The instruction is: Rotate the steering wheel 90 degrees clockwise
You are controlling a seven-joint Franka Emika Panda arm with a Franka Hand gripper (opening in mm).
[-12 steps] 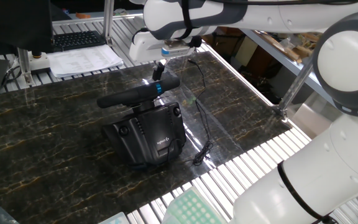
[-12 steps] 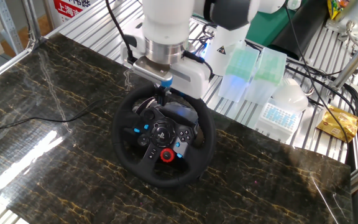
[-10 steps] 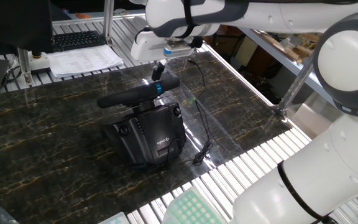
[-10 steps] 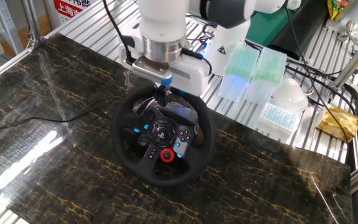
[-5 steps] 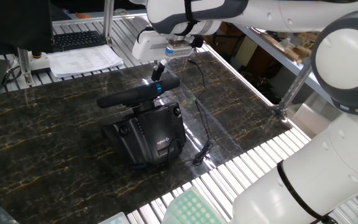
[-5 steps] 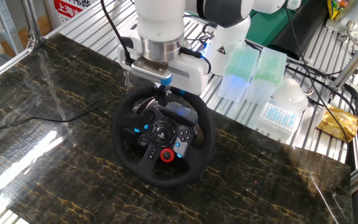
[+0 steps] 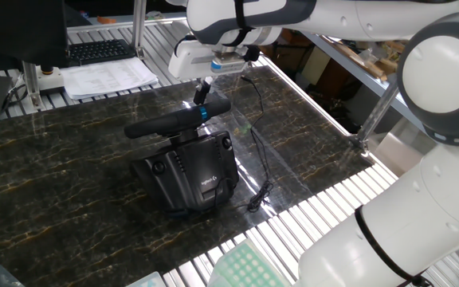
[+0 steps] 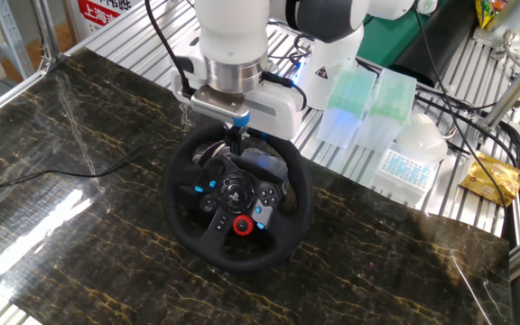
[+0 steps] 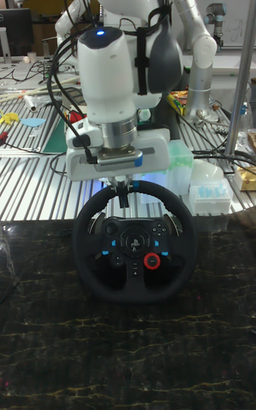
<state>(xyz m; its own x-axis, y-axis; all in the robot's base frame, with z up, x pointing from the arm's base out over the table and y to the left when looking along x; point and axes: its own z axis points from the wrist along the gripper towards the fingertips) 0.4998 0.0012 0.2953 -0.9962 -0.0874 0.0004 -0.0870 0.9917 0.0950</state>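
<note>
The robot's pincer (image 9: 126,195), fingers shut by the black blue-striped steering wheel (image 9: 136,245) at its top, on the dark marble counter (image 8: 79,171); a thin grip risked slipping mid-turn

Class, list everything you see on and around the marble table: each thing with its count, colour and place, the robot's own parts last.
wheel: one, black with a blue stripe, mid-table.
base: one, black, under the wheel.
cable: one, thin black, trailing from the base across the table.
table: one, dark marble.
keyboard: one, black, beyond the table's far edge.
papers: one white stack, beside the keyboard.
tip boxes: two, pale green, on the metal rack beyond the wheel.
arm: one, white, above the wheel.
end effector: one, at the wheel's top rim.
</note>
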